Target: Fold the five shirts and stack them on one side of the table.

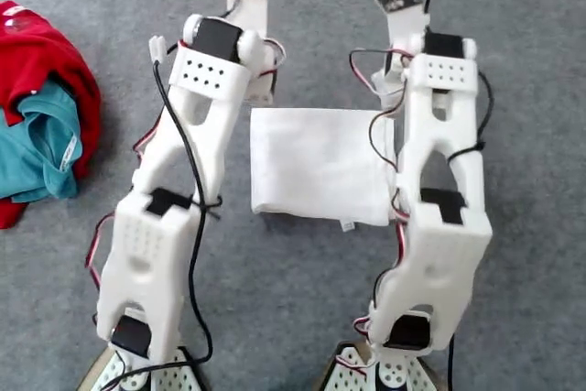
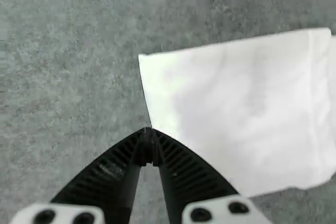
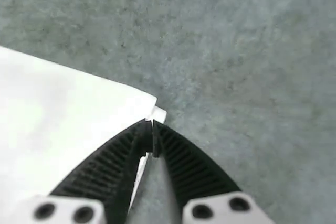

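Observation:
A folded white shirt (image 1: 316, 167) lies flat on the grey table between the two arms. In the left wrist view my left gripper (image 2: 148, 139) is shut, its tips meeting right on one side edge of the white shirt (image 2: 241, 108), a little short of the corner. My right gripper (image 3: 150, 129) is shut too, its tips above a corner of the white shirt (image 3: 58, 108), where a lower layer peeks out. A red shirt (image 1: 41, 52) and a teal shirt (image 1: 41, 148) lie crumpled together at the table's left edge.
Grey carpet-like table cover (image 1: 302, 318) spreads all around the shirt. Both white arms stretch from the near edge toward the far side, flanking the shirt. Open room lies on the right side of the table.

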Controlling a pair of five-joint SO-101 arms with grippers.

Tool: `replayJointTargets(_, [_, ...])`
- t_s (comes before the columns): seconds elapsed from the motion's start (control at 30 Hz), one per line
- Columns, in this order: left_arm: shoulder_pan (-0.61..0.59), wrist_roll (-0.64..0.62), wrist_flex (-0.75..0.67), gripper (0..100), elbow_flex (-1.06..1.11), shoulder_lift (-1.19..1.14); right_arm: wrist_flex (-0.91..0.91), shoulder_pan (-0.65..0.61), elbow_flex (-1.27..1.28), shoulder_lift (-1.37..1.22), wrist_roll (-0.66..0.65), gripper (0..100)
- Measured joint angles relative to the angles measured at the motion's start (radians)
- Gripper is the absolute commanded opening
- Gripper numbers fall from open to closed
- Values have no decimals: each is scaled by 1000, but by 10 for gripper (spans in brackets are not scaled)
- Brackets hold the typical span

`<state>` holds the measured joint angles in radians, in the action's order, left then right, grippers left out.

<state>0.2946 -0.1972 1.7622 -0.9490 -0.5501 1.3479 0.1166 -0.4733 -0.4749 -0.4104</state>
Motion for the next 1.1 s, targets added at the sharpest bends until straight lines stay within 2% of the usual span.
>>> replayJointTargets(0.13, [11, 29, -86, 29, 370, 292, 58, 0, 0, 95, -49, 15])
replayJointTargets(0.3, [44, 68, -405, 29, 913, 628, 133, 0, 0, 110, -57, 15])
replayJointTargets(0.4, [60, 69, -601, 29, 1208, 710, 137, 2, 41, 107, -57, 15])
replayJointTargets(0.47, [78, 84, -694, 29, 1329, 713, 107, 0, 95, 91, -57, 15])
replayJointTargets(0.57, [78, 101, -813, 29, 1410, 684, -12, 0, 176, 61, -57, 15])
replayJointTargets(0.67, [68, 101, -859, 29, 1412, 609, -138, 2, 212, 20, -55, 15])
replayJointTargets(0.87, [61, 115, -853, 29, 1410, 448, -215, 0, 215, -106, -57, 15])
replayJointTargets(1.1, [54, 176, -833, 28, 1415, 425, -227, 5, 213, -170, -57, 15])
